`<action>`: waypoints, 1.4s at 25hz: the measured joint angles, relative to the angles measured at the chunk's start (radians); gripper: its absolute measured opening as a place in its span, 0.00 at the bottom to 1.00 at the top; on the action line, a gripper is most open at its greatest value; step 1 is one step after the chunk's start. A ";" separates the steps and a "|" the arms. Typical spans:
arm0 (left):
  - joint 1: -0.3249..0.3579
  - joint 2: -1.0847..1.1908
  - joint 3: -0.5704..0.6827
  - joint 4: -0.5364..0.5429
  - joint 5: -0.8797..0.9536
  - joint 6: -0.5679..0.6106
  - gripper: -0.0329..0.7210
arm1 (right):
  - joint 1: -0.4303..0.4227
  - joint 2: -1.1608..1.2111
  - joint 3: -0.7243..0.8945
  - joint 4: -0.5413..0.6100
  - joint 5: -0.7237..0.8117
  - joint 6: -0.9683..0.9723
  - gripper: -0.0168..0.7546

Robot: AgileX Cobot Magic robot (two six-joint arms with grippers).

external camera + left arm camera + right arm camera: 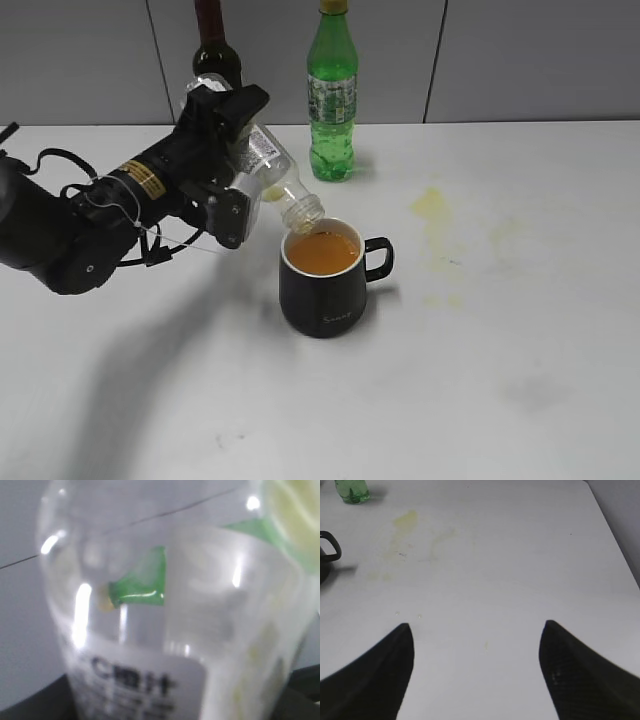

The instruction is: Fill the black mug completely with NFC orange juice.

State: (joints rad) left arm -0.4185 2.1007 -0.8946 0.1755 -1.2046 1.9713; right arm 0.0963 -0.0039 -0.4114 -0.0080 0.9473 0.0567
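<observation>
The black mug [325,290] stands mid-table, handle to the right, holding orange juice [322,253] up to near its rim. My left gripper [232,165] is shut on the clear juice bottle [278,180], tipped down with its open neck [303,212] just over the mug's left rim. The bottle looks nearly drained. In the left wrist view the bottle [165,605] fills the frame, clear, with its black-and-white label [135,685] at the bottom. My right gripper [476,645] is open and empty over bare table; the mug's handle [330,547] shows at that view's left edge.
A green soda bottle [332,95] and a dark wine bottle [215,45] stand at the back by the wall. Yellowish juice stains [432,205] mark the table right of the mug, also in the right wrist view [405,522]. The table's right edge [620,545] is near.
</observation>
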 joint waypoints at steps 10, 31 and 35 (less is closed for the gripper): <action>-0.003 -0.006 -0.003 -0.065 -0.001 -0.363 0.67 | 0.000 0.000 0.000 0.000 0.000 0.000 0.79; 0.026 -0.006 -0.003 -0.417 0.155 -1.642 0.67 | 0.000 0.000 0.000 0.000 0.000 0.000 0.79; 0.094 -0.005 -0.006 -0.422 0.238 -1.698 0.67 | 0.000 0.000 0.000 0.000 0.000 0.000 0.79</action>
State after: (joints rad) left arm -0.3248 2.0953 -0.9006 -0.2470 -0.9662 0.2733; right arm 0.0963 -0.0039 -0.4114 -0.0080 0.9473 0.0567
